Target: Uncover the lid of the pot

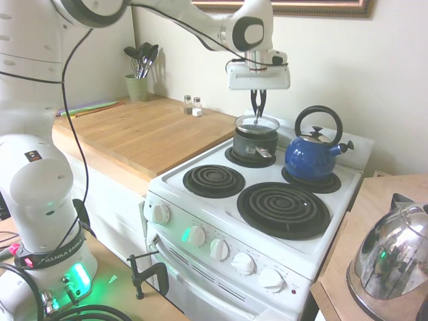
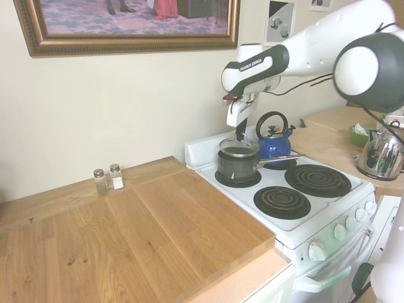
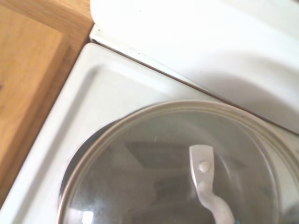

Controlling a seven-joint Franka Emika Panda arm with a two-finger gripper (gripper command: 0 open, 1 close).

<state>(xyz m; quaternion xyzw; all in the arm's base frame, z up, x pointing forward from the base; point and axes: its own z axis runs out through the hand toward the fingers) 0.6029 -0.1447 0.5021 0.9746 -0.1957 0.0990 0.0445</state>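
White stove (image 1: 221,221) beside a wooden counter (image 1: 144,130) fills my exterior views, with the pot (image 1: 254,142) on the back burner next to a blue kettle (image 1: 312,155). I see the lid (image 1: 257,124) held slightly above the pot's rim, tilted a little, with the gripper (image 1: 258,114) closed narrow on its silver loop handle. My wrist view shows the lid's glass (image 3: 154,182) and its metal rim from close above, over the stove's rear corner.
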